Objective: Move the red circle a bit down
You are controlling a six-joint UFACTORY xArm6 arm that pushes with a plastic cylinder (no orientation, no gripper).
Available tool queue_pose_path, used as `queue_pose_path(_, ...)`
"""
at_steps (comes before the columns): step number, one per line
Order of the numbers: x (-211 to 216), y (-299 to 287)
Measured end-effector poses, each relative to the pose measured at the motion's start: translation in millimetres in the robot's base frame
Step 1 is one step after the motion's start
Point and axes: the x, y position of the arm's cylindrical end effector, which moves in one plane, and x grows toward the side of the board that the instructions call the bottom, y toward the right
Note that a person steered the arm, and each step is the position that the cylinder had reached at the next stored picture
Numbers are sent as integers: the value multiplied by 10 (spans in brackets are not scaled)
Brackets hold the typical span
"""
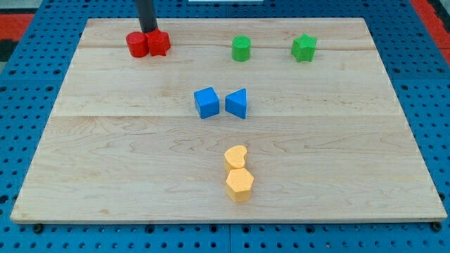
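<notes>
The red circle (137, 45) sits near the view's top left of the wooden board (105, 147), touching a red star block (159, 43) on its right. My tip (149, 31) stands just above the two red blocks, over the seam between them, at their top edge. The rod rises out of the top of the view.
A green circle (241, 48) and a green star (304, 47) sit along the top right. A blue cube (207, 102) and a blue triangle (237, 103) are in the middle. A yellow heart (236, 156) and a yellow hexagon (240, 183) touch lower down.
</notes>
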Motion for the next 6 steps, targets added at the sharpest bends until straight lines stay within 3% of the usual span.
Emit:
queue_pose_path(2, 80, 767)
queue_pose_path(5, 43, -485)
queue_pose_path(6, 85, -386)
